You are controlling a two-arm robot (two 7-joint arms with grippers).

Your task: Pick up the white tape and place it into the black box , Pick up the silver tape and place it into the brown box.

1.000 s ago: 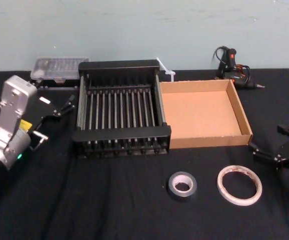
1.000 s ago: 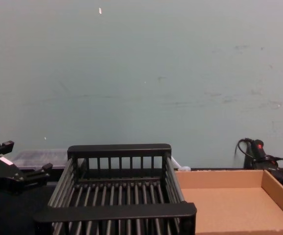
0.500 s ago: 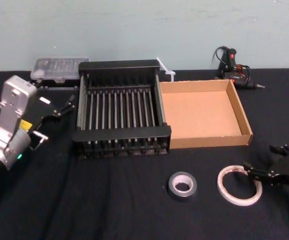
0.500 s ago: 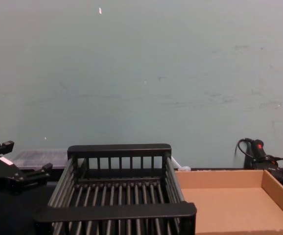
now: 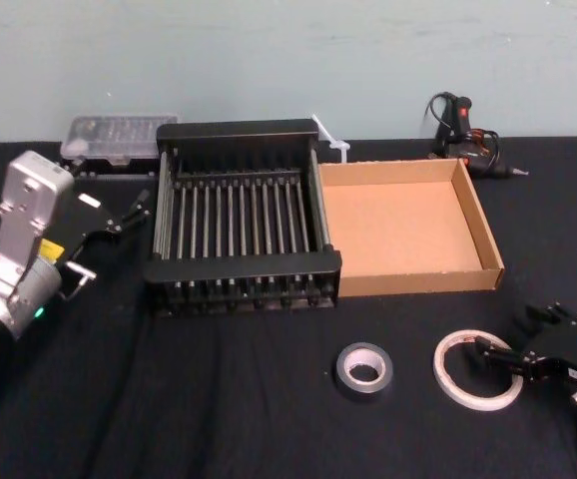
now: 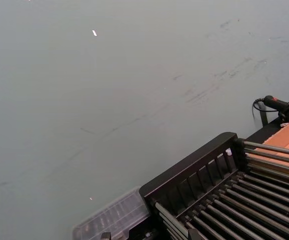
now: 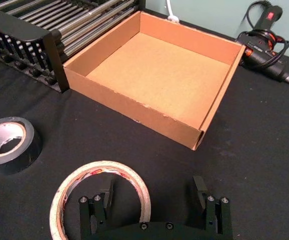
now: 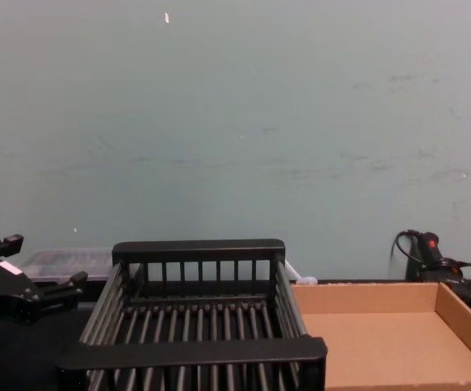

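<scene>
Head view, print: the white tape (image 5: 441,369) carries red print on its inner core, too small to read.
Head view, tapes: it lies flat on the black cloth (image 5: 219,399) at 5 o'clock. The silver tape (image 5: 344,371) sits near it at its 9 o'clock, apart.
Head view, boxes: the black box (image 5: 244,267) and the brown box (image 5: 418,281) stand side by side at 12 o'clock.
Head view, arms: the right gripper (image 5: 513,334), fingers spread, sits at the white tape's 3 o'clock rim. The left gripper (image 5: 129,212), fingers apart, hangs at the black box's 9 o'clock.
Left wrist view, room: a scuffed pale green wall (image 6: 109,100) rises behind the black box and a clear case (image 6: 112,220).
Right wrist view, grip: one finger is over the white tape's hole and the other is outside it, so the rim lies between them, not pinched. A glue gun (image 7: 264,35) lies beyond the brown box.
Chest view, room: the wall looms over both boxes.
</scene>
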